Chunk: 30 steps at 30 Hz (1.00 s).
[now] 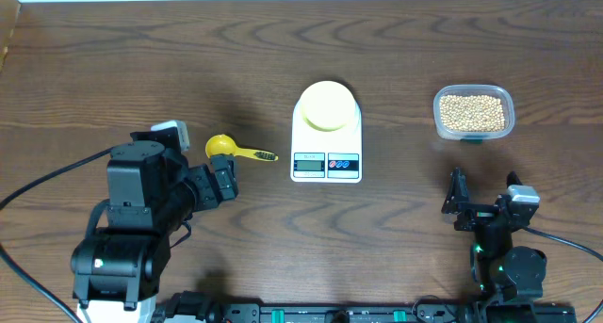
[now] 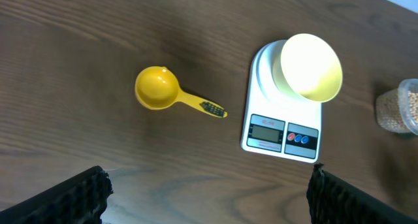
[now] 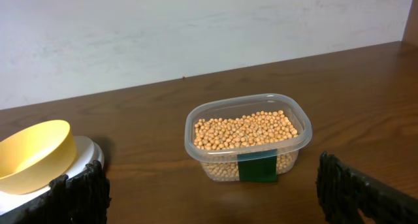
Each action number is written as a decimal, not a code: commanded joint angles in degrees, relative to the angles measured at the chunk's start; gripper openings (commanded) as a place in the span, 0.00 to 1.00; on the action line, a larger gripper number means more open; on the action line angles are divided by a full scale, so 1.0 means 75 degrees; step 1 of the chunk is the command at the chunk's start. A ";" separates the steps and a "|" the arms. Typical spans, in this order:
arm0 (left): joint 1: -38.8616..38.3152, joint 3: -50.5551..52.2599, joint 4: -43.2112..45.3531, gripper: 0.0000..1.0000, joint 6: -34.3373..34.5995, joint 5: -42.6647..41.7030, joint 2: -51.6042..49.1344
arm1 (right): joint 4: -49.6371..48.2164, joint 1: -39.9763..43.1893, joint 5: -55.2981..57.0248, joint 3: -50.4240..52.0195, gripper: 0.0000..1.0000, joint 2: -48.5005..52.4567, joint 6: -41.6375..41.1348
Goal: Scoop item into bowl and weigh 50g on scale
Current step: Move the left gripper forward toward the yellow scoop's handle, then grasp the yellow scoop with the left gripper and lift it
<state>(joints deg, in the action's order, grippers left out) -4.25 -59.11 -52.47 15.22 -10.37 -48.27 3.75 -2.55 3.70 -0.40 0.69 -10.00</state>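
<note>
Wide open, holding nothing: left claw (image 2: 209,198) and right claw (image 3: 222,198); small pale-cream round bowl (image 1: 326,104) atop flat white rectangular scale (image 1: 326,161).

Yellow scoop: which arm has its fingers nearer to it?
Left. The left fingers are well above the scoop, on the robot's side, not touching; the right fingers are far beyond the scale.

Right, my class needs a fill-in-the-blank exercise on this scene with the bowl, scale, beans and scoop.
1. The bowl sits ___ the scale.
2. The beans lie in the clear tub; the bowl holds ___ of them.
3. The scoop beside the scale is coloured ___.
4. The left gripper and right gripper both stand ___.
Missing words: on, none, yellow, open.
</note>
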 commanded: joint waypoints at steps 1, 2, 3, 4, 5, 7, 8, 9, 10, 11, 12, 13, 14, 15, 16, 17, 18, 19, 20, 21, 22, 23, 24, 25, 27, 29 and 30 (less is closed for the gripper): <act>-0.0023 -0.0105 -0.0029 0.98 0.0119 0.0399 -0.0198 | 0.0015 -0.0047 0.0032 0.0015 0.99 -0.0041 0.0085; -0.0023 -0.0105 -0.0050 0.98 0.0303 0.0527 -0.0274 | 0.0012 -0.0047 0.0032 0.0015 0.99 -0.0041 0.0085; -0.0023 -0.0099 -0.0070 0.98 0.0618 0.0708 -0.0391 | 0.0012 -0.0047 0.0032 0.0015 0.99 -0.0041 0.0085; -0.0023 -0.0099 -0.0087 0.98 0.0857 0.0831 -0.0487 | 0.0012 -0.0047 0.0032 0.0015 0.99 -0.0041 0.0085; -0.0023 -0.0099 -0.0099 0.98 0.1119 0.1005 -0.0624 | 0.0012 -0.0047 0.0032 0.0015 0.99 -0.0041 0.0085; -0.0023 -0.0099 -0.0117 0.98 0.1716 0.1396 -0.0968 | 0.0012 -0.0047 0.0032 0.0015 0.99 -0.0041 0.0085; -0.0023 -0.0099 -0.0119 0.98 0.1973 0.1539 -0.1134 | 0.0012 -0.0047 0.0032 0.0015 0.99 -0.0041 0.0085; -0.0023 -0.0099 -0.0114 0.98 0.2218 0.1632 -0.1306 | 0.0012 -0.0047 0.0032 0.0015 0.99 -0.0041 0.0085; -0.0023 -0.0099 -0.0117 0.98 0.2535 0.1746 -0.1527 | 0.0012 -0.0047 0.0032 0.0015 0.99 -0.0041 0.0085; -0.0023 -0.0099 -0.0114 0.98 0.2815 0.1830 -0.1757 | 0.0015 -0.0047 0.0032 0.0015 0.99 -0.0041 0.0085; -0.0023 -0.0099 -0.0114 0.98 0.3037 0.1888 -0.1944 | 0.0012 -0.0047 0.0032 0.0015 0.99 -0.0041 0.0085; -0.0023 -0.0099 -0.0111 0.98 0.3439 0.1964 -0.2337 | 0.0015 -0.0047 0.0032 0.0015 0.99 -0.0041 0.0085; -0.0023 -0.0099 -0.0111 0.98 0.3637 0.1996 -0.2559 | 0.0012 -0.0047 0.0032 0.0015 0.99 -0.0041 0.0085; -0.0023 -0.0099 -0.0111 0.98 0.3832 0.1996 -0.2774 | 0.0015 -0.0047 0.0032 0.0015 0.99 -0.0041 0.0085; -0.0023 -0.0099 -0.0108 0.98 0.4065 0.1996 -0.3040 | 0.0012 -0.0047 0.0032 0.0015 0.99 -0.0041 0.0085; -0.0023 -0.0099 -0.0108 0.98 0.4293 0.1996 -0.3273 | 0.0015 -0.0047 0.0032 0.0015 0.99 -0.0041 0.0085; -0.0023 -0.0099 -0.0096 0.98 0.4500 0.1996 -0.3520 | 0.0015 -0.0047 0.0032 0.0015 0.99 -0.0041 0.0085; -0.0023 -0.0099 -0.0058 0.98 0.4686 0.1996 -0.3777 | 0.0012 -0.0047 0.0032 0.0015 0.99 -0.0041 0.0085; -0.0023 -0.0099 0.0003 0.98 0.4843 0.1996 -0.4062 | 0.0012 -0.0047 0.0032 0.0015 0.99 -0.0041 0.0085; -0.0023 -0.0099 0.0073 0.98 0.4928 0.1996 -0.4304 | 0.0012 -0.0047 0.0032 0.0015 0.99 -0.0041 0.0085; -0.0023 -0.0099 0.0154 0.98 0.4986 0.1996 -0.4505 | 0.0012 -0.0047 0.0032 0.0015 0.99 -0.0041 0.0085; -0.0023 -0.0099 0.0309 0.98 0.4995 0.1996 -0.4814 | 0.0015 -0.0047 0.0032 0.0015 0.99 -0.0041 0.0085; -0.0023 -0.0099 0.0431 0.98 0.4992 0.1996 -0.5018 | 0.0012 -0.0047 0.0032 0.0015 0.99 -0.0041 0.0085; -0.0023 -0.0099 0.0551 0.98 0.4992 0.1996 -0.5222 | 0.0012 -0.0047 0.0032 0.0015 0.99 -0.0041 0.0087; -0.0023 -0.0099 0.0924 0.99 0.4992 0.1996 -0.5811 | 0.0012 -0.0047 0.0032 0.0015 0.99 -0.0041 0.0085; -0.0023 -0.0099 0.1204 0.95 0.4995 0.1993 -0.6222 | 0.0012 -0.0047 0.0032 0.0015 0.99 -0.0041 0.0085; -0.0023 -0.0099 0.1303 0.94 0.4992 0.1996 -0.6371 | 0.0012 -0.0047 0.0032 0.0015 0.99 -0.0041 0.0085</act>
<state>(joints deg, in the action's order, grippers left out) -4.25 -59.11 -44.18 51.33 3.40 -92.33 3.73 -2.55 3.68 -0.40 0.69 -10.00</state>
